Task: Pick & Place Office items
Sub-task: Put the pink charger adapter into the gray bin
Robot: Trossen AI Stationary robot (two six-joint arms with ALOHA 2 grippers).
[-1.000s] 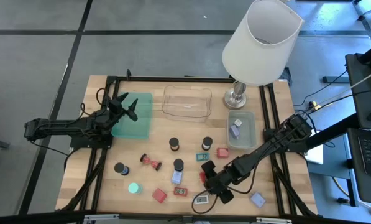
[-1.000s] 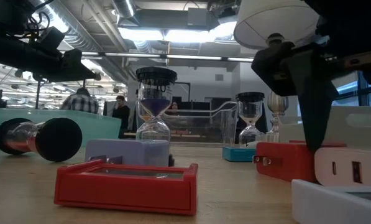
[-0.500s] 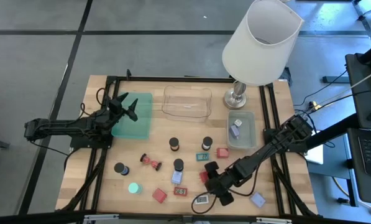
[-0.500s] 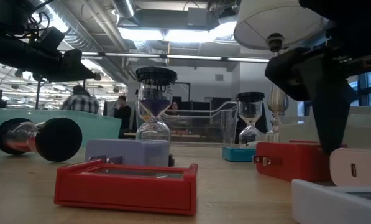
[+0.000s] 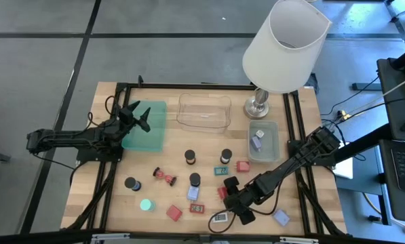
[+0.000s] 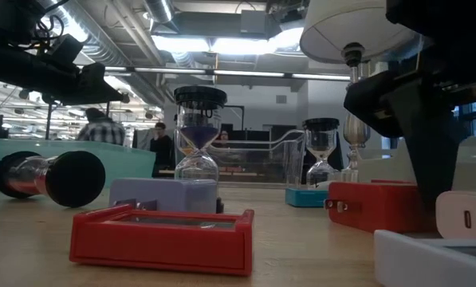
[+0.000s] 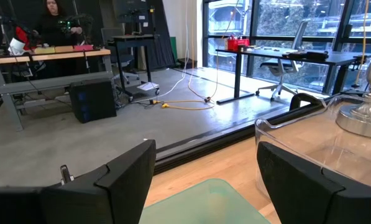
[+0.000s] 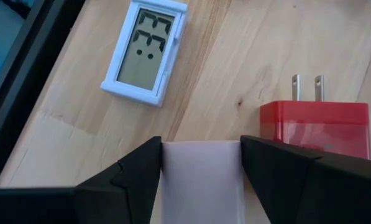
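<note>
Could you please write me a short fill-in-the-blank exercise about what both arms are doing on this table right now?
1. The right gripper is shut on a small ____ block.
2. Beside it lies a red charger with ____ metal prongs.
3. The left gripper hangs open above the ____ tray.
4. The white clock lies flat on the ____ table.

Missing words: white; two; green; wooden

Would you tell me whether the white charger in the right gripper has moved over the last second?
Yes. The white charger, clamped in the right gripper, has shifted rightward and slightly down, away from the red charger.
</note>
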